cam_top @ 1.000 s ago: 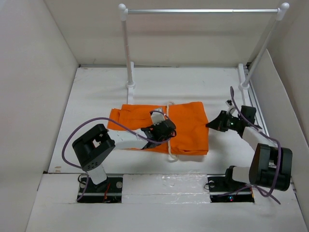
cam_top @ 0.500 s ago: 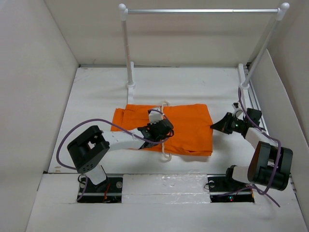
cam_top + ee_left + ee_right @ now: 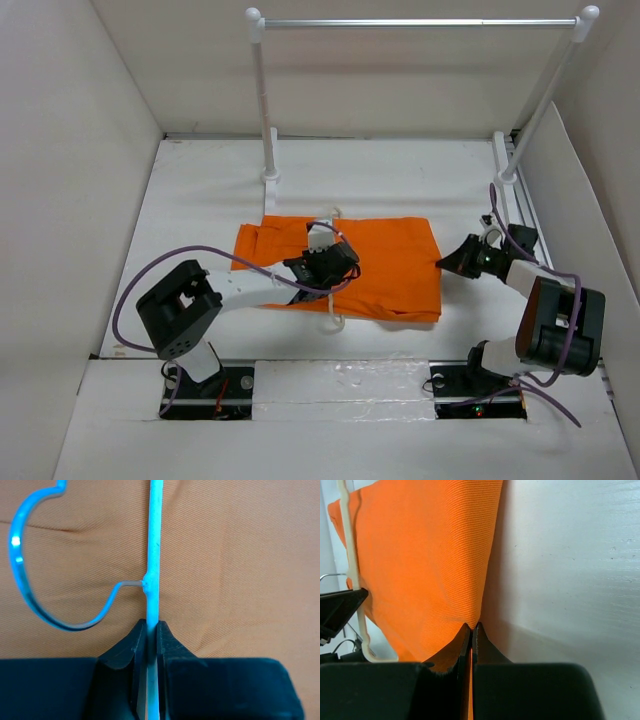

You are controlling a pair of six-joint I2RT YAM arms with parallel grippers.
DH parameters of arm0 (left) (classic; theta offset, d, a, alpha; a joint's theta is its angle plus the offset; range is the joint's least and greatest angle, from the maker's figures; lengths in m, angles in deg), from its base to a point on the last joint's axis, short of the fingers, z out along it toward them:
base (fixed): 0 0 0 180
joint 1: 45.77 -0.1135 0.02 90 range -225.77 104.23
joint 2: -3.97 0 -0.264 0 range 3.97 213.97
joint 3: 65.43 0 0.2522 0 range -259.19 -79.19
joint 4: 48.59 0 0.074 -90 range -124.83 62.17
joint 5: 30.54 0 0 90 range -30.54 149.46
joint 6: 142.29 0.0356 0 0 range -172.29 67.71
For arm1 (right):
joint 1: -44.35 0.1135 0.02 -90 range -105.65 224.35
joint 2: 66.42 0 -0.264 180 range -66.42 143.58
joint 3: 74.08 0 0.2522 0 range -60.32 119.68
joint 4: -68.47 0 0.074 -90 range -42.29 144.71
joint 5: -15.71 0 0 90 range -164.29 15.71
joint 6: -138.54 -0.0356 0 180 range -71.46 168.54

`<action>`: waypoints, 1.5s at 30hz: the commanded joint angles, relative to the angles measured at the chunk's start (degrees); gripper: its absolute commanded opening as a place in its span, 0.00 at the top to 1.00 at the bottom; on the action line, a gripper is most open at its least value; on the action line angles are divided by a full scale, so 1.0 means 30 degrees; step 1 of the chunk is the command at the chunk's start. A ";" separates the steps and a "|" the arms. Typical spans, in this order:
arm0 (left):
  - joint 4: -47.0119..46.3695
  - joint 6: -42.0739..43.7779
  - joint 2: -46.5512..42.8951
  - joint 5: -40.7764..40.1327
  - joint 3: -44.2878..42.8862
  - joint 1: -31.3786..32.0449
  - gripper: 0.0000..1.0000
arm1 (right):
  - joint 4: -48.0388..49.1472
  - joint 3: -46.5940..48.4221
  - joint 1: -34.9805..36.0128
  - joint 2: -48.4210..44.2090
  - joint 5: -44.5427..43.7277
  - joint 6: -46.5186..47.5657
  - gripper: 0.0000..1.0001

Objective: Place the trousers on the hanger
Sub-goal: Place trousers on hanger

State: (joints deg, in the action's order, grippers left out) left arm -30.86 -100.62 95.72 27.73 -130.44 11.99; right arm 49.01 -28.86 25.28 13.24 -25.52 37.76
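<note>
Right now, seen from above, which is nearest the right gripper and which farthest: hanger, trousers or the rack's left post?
1. trousers, right edge pinched in the right gripper.
2. hanger, over the trousers' middle, to its left.
3. rack's left post, at the back left.

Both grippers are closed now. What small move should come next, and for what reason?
Probably the right gripper should open and let go of the trousers. The hanger, pinched by the left gripper, already crosses the cloth near its middle in the top view, so the load seems balanced enough for lifting.
</note>
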 commanded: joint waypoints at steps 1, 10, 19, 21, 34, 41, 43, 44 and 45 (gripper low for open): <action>0.0351 0.1782 -0.1575 -0.1203 -0.0115 -0.0066 1.00 | 0.1721 0.0793 0.0522 0.0252 -0.1519 -0.0005 1.00; 0.1286 0.2782 -0.1604 -0.1174 -0.1727 0.0611 1.00 | 0.2835 0.0528 0.0702 0.0753 -0.2107 -0.0359 1.00; 0.3450 0.3045 -0.2895 -0.1494 -0.5237 0.0611 1.00 | -0.1843 0.2920 0.1549 -0.3254 -0.2137 0.1484 0.42; 0.4474 0.3366 -0.3420 -0.1437 -0.7141 0.0611 1.00 | -0.4131 0.3892 0.2047 -0.5010 -0.2195 0.1633 0.35; 0.5358 0.3720 -0.4713 -0.0704 -1.1658 0.0611 1.00 | -0.0890 0.7499 1.6102 -1.1467 -0.6497 -0.9497 0.22; 0.4743 0.2900 -0.4273 -0.0090 -1.1983 0.0611 1.00 | 0.1686 0.8030 2.2496 -0.8537 -1.1449 -1.0641 0.18; 0.4422 0.2724 -0.4565 0.0086 -1.1719 0.0611 1.00 | 0.3008 0.7736 2.3027 -0.7778 -1.1920 -1.0906 0.18; 0.4188 0.2695 -0.4682 0.0232 -1.1399 0.0611 1.00 | 0.3098 0.7706 2.3027 -0.7483 -1.2009 -1.0848 0.18; 0.4069 0.2636 -0.4857 0.0291 -1.1279 0.0611 1.00 | 0.3273 0.7706 2.3027 -0.7219 -1.2010 -1.0703 0.18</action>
State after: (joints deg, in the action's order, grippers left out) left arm -9.64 -90.87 85.22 28.96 -162.81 13.76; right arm 50.48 -5.99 93.95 -9.05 -56.38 7.62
